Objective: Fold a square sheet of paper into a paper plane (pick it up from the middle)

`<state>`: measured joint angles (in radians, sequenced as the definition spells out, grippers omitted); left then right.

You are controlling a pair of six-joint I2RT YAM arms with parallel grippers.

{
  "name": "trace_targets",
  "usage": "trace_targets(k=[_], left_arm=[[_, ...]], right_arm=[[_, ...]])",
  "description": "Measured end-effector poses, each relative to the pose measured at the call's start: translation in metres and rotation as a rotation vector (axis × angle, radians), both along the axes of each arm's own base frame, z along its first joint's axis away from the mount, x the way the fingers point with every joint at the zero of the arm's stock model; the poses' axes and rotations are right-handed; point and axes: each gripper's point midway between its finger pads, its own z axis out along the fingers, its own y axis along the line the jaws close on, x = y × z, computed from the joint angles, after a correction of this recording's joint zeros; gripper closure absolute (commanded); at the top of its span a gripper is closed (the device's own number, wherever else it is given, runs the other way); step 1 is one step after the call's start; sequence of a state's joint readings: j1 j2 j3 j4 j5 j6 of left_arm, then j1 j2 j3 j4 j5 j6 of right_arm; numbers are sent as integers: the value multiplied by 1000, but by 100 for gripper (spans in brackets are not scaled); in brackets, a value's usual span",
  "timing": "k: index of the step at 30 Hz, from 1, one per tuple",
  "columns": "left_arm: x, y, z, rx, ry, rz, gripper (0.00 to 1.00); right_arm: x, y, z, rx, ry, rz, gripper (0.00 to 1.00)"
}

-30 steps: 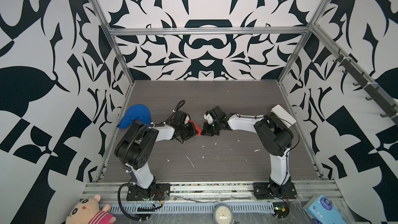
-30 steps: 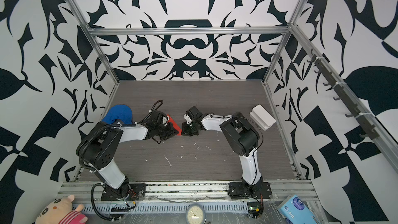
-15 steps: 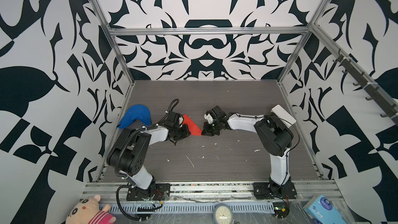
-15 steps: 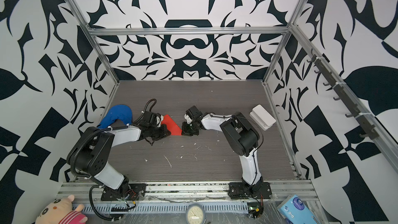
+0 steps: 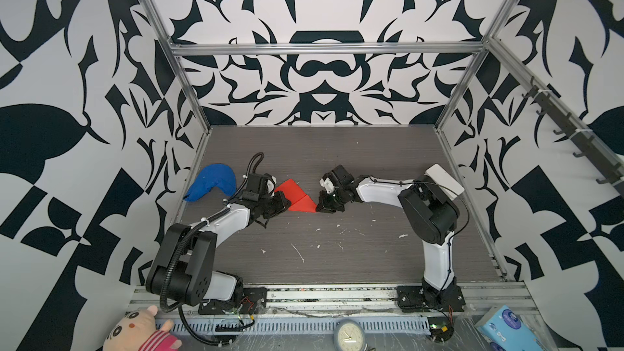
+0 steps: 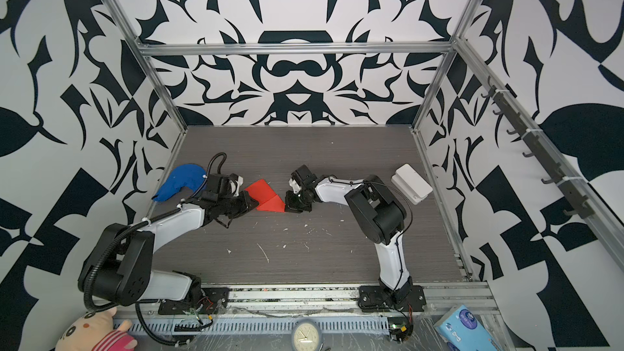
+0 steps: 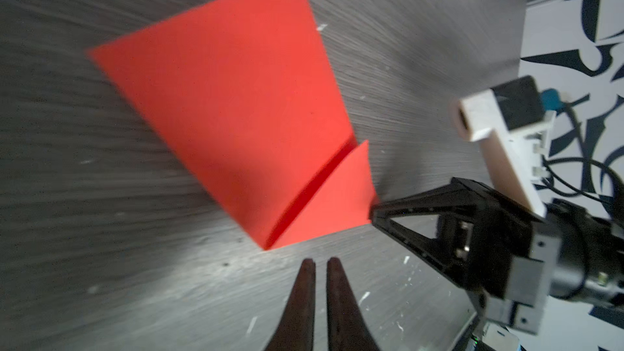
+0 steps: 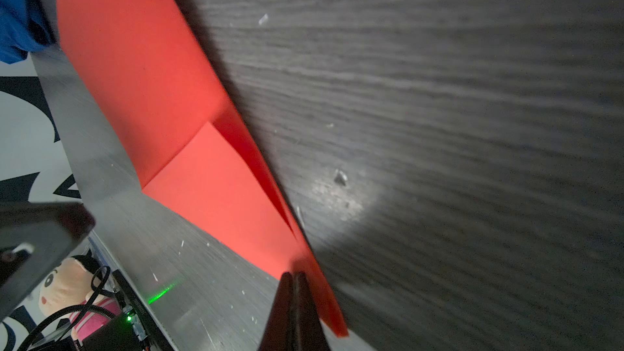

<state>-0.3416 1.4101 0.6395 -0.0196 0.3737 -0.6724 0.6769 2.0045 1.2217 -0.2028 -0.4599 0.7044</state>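
The paper (image 5: pixel 297 195), partly folded with one corner flap turned over, rests on the table (image 5: pixel 337 157) between the two grippers in both top views. The right gripper (image 8: pixel 293 276) has its fingers pressed together, pinching the paper's pointed corner. The left gripper (image 7: pixel 320 265) shows only a thin gap between its fingers, with nothing in it. Its tips sit just beside the paper's near edge. A blue cloth (image 5: pixel 211 182) lies further left.

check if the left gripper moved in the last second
Yes. The left gripper backed leftward off the red paper, toward the blue cloth.
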Motion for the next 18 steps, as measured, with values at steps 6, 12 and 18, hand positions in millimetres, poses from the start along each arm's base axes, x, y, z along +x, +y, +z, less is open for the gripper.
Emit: trace_targets(k=[6,12,18], left_arm=[[5,-42,-8,-3,28,-88,85],[7,-51,-41,26,119,-92,87],[6,-34,-49,25,146,-55,86]], right_arm=[[0,0,0,0,1,0,100],[0,0,0,0,2,0,100],[0,0,0,-1,2,0,100]])
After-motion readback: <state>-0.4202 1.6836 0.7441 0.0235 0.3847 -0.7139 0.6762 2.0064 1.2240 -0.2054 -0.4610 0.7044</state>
